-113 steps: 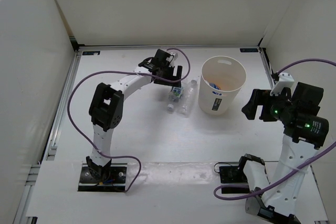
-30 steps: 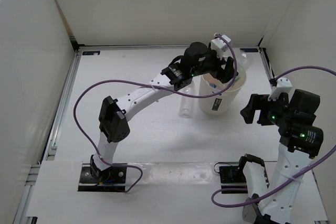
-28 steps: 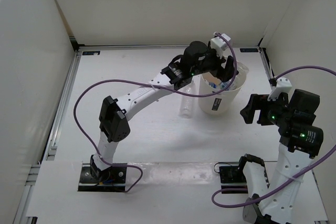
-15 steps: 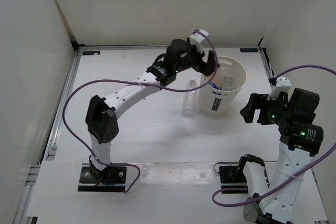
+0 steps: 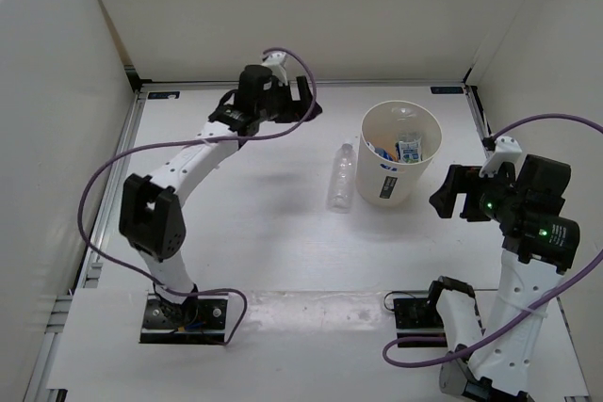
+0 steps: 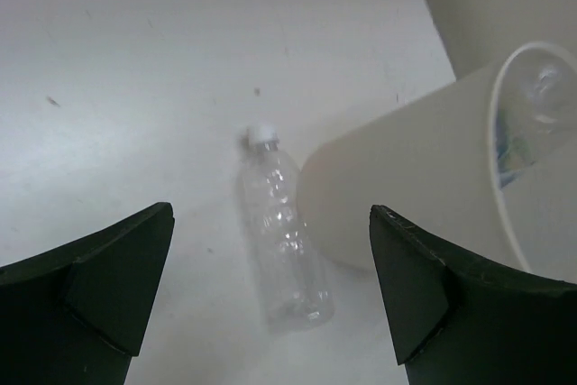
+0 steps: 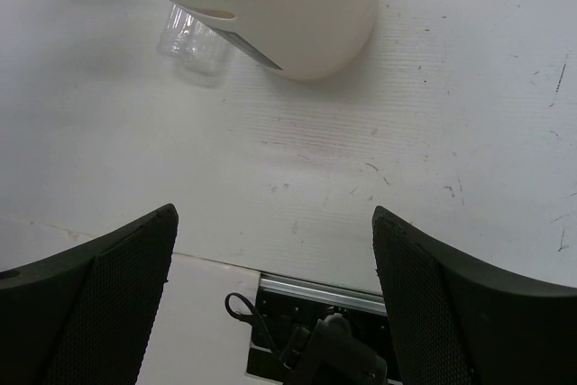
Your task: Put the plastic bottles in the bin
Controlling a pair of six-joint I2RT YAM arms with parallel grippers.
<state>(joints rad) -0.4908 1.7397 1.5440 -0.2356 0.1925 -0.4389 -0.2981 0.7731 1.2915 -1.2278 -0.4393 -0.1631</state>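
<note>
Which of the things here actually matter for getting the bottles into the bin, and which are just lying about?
Part of the job:
- the bin
- the labelled bottles already inside it
- the clear bottle lying on the table beside the bin

Just there:
- the purple cables on the arms
- the white walls

**A:** Where does the cream-white round plastic bin stand?

**B:** On the white counter, right of centre.

**A:** And the bottles?

**B:** The clear label-free plastic bottle lies on the counter just left of the bin, cap toward the back. A blue-labelled clear plastic bottle lies inside the bin, with a second labelled bottle to its right.

**A:** The arms?

**B:** The left end effector hangs behind and left of the bin. The right end effector is to the bin's right.
</note>
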